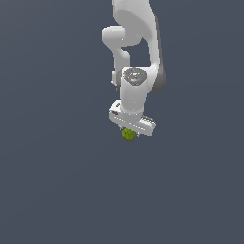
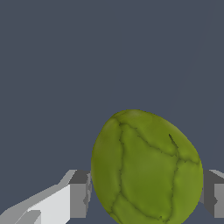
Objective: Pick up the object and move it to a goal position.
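The object is a small olive-green roundish lump peeking out just under the white hand of the arm, near the middle of the exterior view. In the wrist view the object fills much of the picture, its surface cracked into bumpy facets. My gripper is shut on it, with a grey fingertip pressed against one side and the other fingertip against the opposite side. In the exterior view the gripper points down and its fingers are mostly hidden by the hand.
A plain dark grey-blue floor surrounds the arm on all sides. The white arm links rise toward the upper edge of the exterior view.
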Controlling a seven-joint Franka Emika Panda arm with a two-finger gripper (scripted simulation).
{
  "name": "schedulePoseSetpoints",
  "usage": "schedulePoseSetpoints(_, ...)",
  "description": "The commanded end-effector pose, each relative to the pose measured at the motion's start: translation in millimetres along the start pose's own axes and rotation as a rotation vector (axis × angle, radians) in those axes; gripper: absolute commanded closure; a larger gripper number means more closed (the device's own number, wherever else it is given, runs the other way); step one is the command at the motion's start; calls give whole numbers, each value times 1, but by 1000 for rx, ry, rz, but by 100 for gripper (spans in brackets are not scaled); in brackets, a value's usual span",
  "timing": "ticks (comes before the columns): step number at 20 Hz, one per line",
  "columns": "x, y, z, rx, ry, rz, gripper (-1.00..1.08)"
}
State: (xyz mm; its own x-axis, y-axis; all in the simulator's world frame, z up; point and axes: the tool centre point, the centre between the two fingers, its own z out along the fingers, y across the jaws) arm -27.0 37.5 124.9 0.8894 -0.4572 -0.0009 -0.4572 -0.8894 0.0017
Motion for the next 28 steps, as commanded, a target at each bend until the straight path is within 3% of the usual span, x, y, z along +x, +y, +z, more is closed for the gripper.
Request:
schedulePoseSetpoints(1,-6,-27,-19,0,2,1,108)
schedulePoseSetpoints(15,-35,-162,-108,1,1,1,108)
schedulePoseSetpoints(21,-40,-192,-127,2,1,1,108)
schedulePoseSetpoints(28,-42,-208,-137,2,1,1,108)
